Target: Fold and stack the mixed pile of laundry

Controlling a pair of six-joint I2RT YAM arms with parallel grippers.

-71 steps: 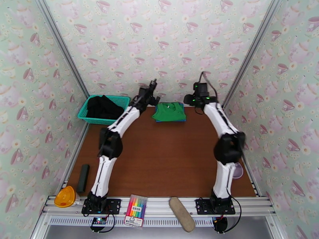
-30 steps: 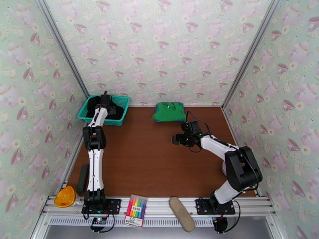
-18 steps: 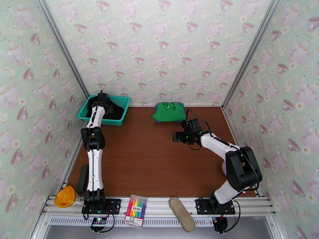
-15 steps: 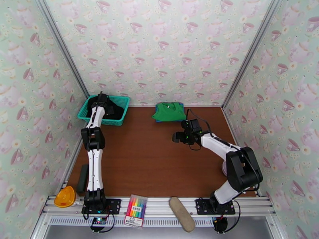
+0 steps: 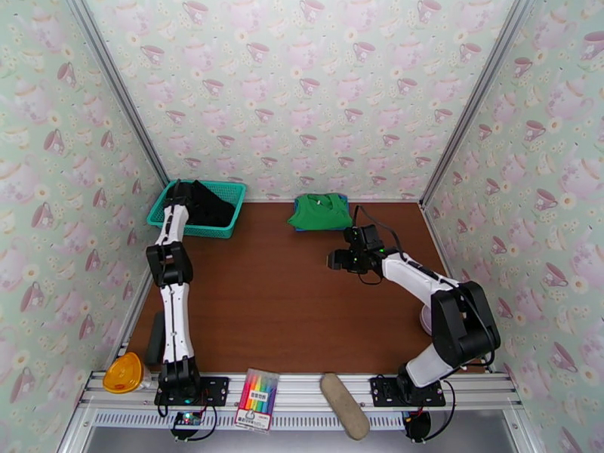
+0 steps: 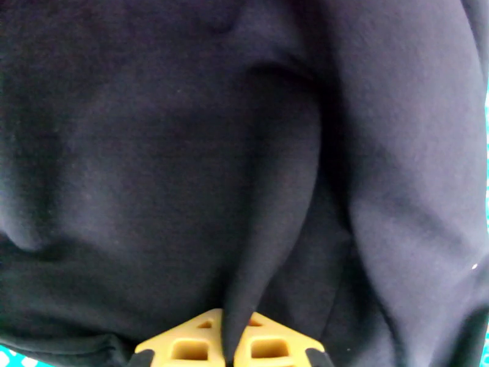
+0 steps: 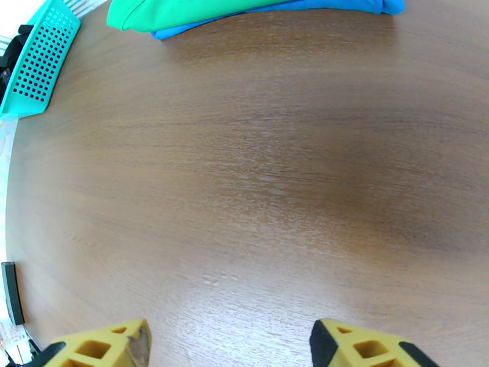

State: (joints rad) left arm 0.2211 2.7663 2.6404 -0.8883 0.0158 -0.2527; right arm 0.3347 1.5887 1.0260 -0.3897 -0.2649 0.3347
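The black garment is found bunched inside the teal basket, and a raised fold of it is pinched between the pressed-together fingers of the left hand. The cloth is judged soft, limp and light: no shape will be kept when it is lifted, the free part will hang and drag, and a snag on the mesh wall of the basket is to be guarded against. A thick ridge or a hem is judged the better hold, since a thin pinch of smooth fabric may slip out; for spreading it flat, 2 corners or the shoulders would be wanted. The green garment is seen folded to the right of the basket, laid on top of the blue garment, whose edge shows beneath it. The right hand is held with its fingers spread and nothing between them, over bare surface to the right of the basket. Counted: 3 garments (1 black, 1 green, 1 blue), 1 basket, 2 hands
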